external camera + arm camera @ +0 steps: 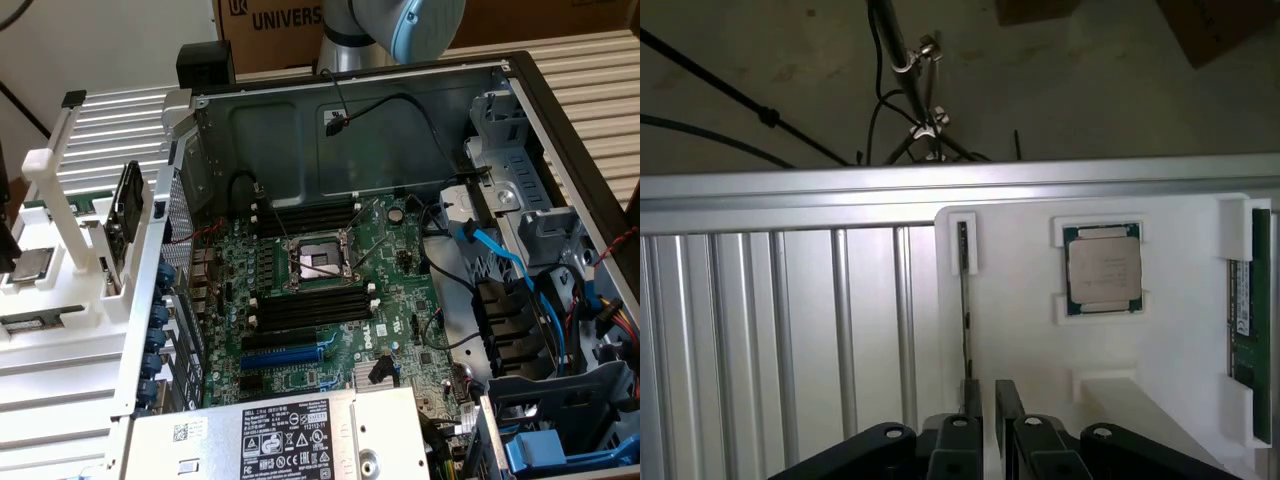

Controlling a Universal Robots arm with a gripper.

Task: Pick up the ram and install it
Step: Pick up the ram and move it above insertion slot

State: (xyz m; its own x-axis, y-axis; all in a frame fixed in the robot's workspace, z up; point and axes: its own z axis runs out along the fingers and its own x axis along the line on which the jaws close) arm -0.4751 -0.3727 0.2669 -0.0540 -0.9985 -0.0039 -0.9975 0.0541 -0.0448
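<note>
**Pick-up stage.** The gripper (988,400) hovers at the white fixture (1020,330), its fingers slightly apart with nothing between them. The ram (963,300) stands on edge in a fixture slot, in line with one finger rather than centred in the gap. A clean grasp probably requires squaring the gap over the thin edge first, so that neither finger lands on the board. Edge-on, the ram reads as a thin dark line. The exterior view shows a dark, chip-studded board outside the computer case (420,100), well apart from the black memory slots (305,308). A processor chip (1103,268) and a second green stick (1244,300) lie flat nearby.
</note>
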